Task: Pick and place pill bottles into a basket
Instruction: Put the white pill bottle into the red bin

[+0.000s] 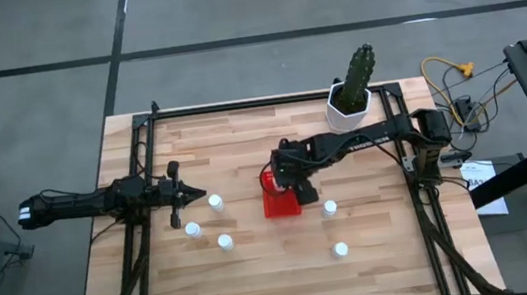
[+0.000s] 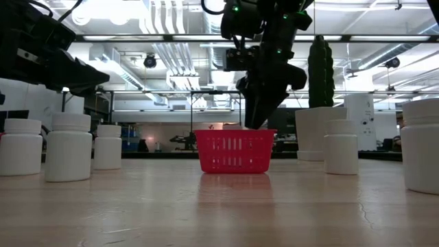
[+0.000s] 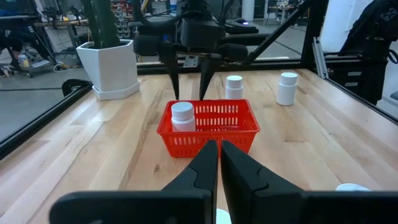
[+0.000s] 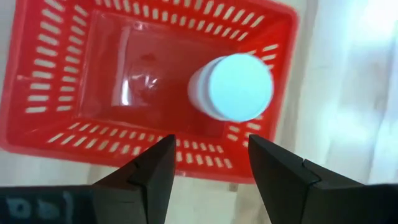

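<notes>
The right gripper (image 3: 189,93) hangs just above the red basket (image 1: 282,204) at mid-table, fingers apart and empty. One pill bottle (image 4: 231,87) stands upright inside the basket, in a corner. The left gripper (image 1: 192,196) waits at the table's left, fingers pressed together, with three bottles (image 1: 216,203) near it. Two more bottles (image 1: 329,208) stand right of the basket.

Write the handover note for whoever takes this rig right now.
Right end effector: open, empty, above the red basket.
Left end effector: shut, empty, waiting at the table's left side.
Done: one pill bottle stands in the basket.
Left: five bottles on the table, three near the left arm, two to the right of the basket.
Cactus pot at the back, not part of the job.
</notes>
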Controlling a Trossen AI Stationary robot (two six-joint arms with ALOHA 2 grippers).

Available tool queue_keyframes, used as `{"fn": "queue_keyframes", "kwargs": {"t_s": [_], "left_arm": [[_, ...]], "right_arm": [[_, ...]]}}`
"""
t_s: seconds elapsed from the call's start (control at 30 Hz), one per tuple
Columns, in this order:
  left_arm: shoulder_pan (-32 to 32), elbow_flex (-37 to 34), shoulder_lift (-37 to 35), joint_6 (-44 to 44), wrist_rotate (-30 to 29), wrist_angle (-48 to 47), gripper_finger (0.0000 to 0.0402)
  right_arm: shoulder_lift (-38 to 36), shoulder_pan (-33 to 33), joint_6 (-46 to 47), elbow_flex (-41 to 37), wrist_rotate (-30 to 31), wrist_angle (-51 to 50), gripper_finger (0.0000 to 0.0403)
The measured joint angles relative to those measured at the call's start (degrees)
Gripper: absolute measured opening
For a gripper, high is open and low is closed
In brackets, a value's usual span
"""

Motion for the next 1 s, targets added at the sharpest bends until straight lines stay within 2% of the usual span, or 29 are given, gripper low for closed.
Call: {"fn": "queue_keyframes", "kwargs": {"t_s": [1.0], "left_arm": [[0.00, 0.00, 0.02, -0.01, 0.00, 0.00, 0.0002]], "right_arm": [[0.00, -1.29, 0.08, -1.70, -2.71, 2.32, 0.0191]]}}
